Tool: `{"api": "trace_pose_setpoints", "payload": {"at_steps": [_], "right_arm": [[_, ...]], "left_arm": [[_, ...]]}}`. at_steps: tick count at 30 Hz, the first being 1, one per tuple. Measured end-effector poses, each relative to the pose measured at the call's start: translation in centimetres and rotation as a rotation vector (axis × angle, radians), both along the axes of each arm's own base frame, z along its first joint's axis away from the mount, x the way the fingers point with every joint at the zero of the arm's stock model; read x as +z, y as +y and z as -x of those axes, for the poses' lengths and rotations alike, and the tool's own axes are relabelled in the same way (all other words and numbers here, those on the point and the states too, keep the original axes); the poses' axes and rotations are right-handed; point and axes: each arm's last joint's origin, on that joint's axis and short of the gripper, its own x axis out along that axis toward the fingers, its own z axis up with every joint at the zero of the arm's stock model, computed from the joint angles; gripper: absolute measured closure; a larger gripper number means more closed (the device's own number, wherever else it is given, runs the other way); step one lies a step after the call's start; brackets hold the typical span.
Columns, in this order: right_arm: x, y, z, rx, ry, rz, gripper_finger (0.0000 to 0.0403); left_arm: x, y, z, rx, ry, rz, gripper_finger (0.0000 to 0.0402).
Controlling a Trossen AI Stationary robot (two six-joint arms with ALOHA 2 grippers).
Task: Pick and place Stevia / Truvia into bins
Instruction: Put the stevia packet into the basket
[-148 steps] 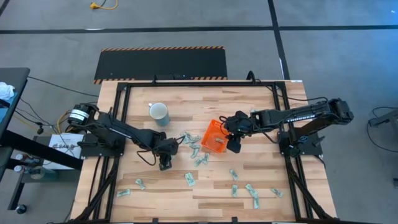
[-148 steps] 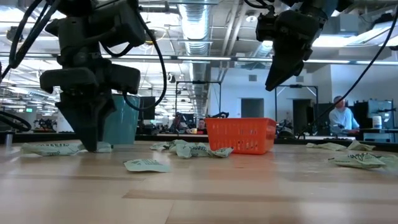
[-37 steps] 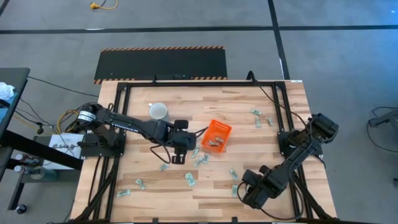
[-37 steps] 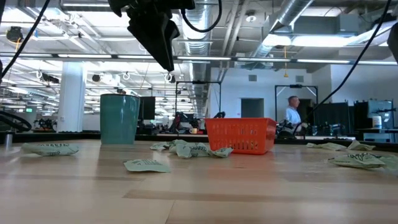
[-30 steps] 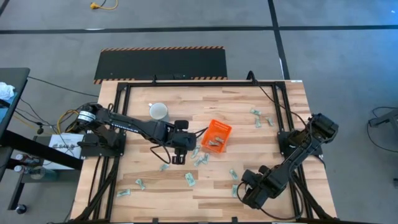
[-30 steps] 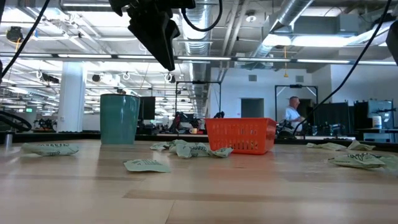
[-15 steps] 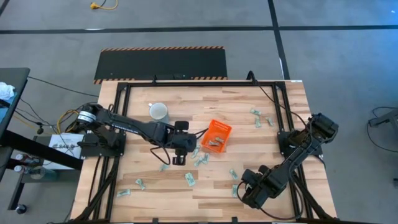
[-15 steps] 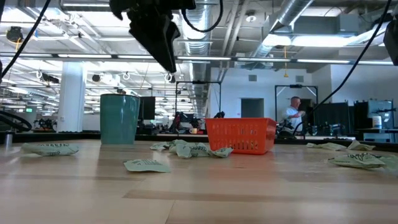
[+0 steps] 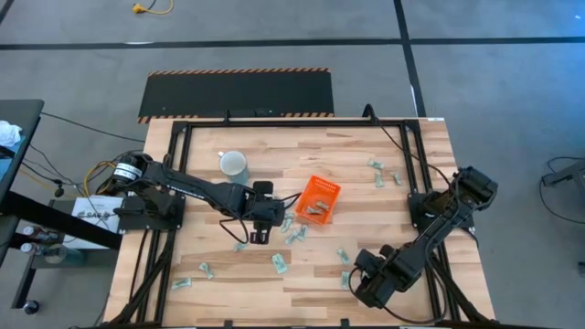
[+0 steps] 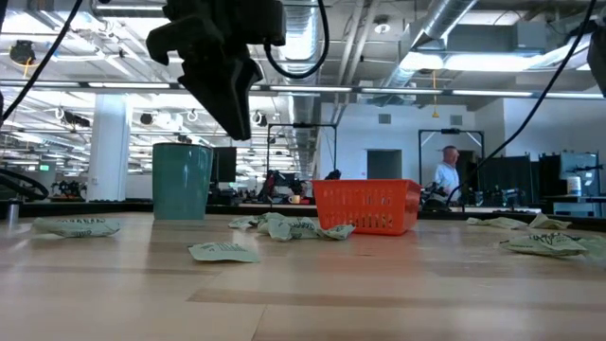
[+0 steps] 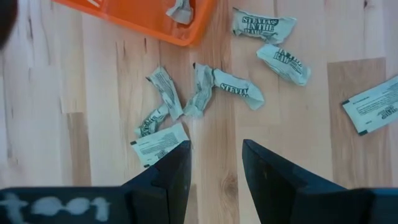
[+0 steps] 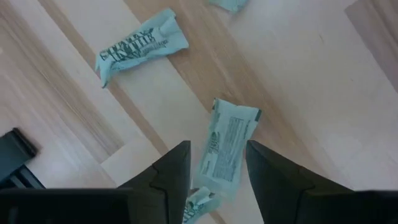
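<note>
Left end effector (image 9: 259,225) hangs above the wood-plank surface (image 9: 219,274) just left of the orange bin (image 9: 317,200), fingers apart w/ nothing between them; loose Stevia sachets (image 11: 202,91) lie below it beside the bin's edge. Bin is low-walled plastic mesh, rectangular, set at a tilt near surface centre, a few crumpled sachets inside. Right end effector (image 9: 366,279) is near the front-right edge, fingers parted over a flat sachet (image 12: 227,149), not touching. More sachets scattered: front-left corner, front centre, back right. They're thin paper, pale green/white, some flat, some twisted. Pale mug (image 9: 235,164) stands back-left, well apart from the bin. Open bare wood between mug and front row. Black frame rails edge both sides.
</note>
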Motion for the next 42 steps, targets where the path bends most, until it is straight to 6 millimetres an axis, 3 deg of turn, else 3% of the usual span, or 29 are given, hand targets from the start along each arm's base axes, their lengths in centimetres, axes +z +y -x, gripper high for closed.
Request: {"api": "trace_pose_setpoints", "payload": {"at_steps": [5, 14, 26, 31, 34, 38, 42], "right_arm": [[-1.7, 0.6, -0.1, 0.029, 0.058, 0.004, 0.0246], [-2.1, 0.6, -0.1, 0.023, 0.070, 0.023, 0.0260], [-2.3, 0.2, 0.1, 0.065, 0.090, 0.083, 0.0368], [-1.2, -0.5, 0.2, 0.089, 0.082, 0.175, 0.0396], [1.2, -1.3, -0.3, 0.067, 0.038, 0.253, 0.0390], [3.2, -3.7, -1.2, 0.089, -0.025, 0.383, 0.0395], [5.5, -6.9, -3.2, 0.110, -0.136, 0.461, 0.0399]], "left_arm": [[0.1, 0.0, 0.0, 0.010, -0.011, -0.025, 0.0268], [0.8, 0.2, 0.2, 0.023, -0.047, -0.068, 0.0268], [3.8, 1.0, 1.6, 0.118, -0.188, -0.239, 0.0268], [2.6, 1.3, 2.8, 0.091, -0.291, -0.203, 0.0268], [2.3, 1.3, 3.4, 0.041, -0.387, -0.112, 0.0268], [1.3, 1.2, 3.9, -0.046, -0.417, 0.023, 0.0268], [0.6, 1.9, 4.0, -0.016, -0.407, 0.039, 0.0268]]}}
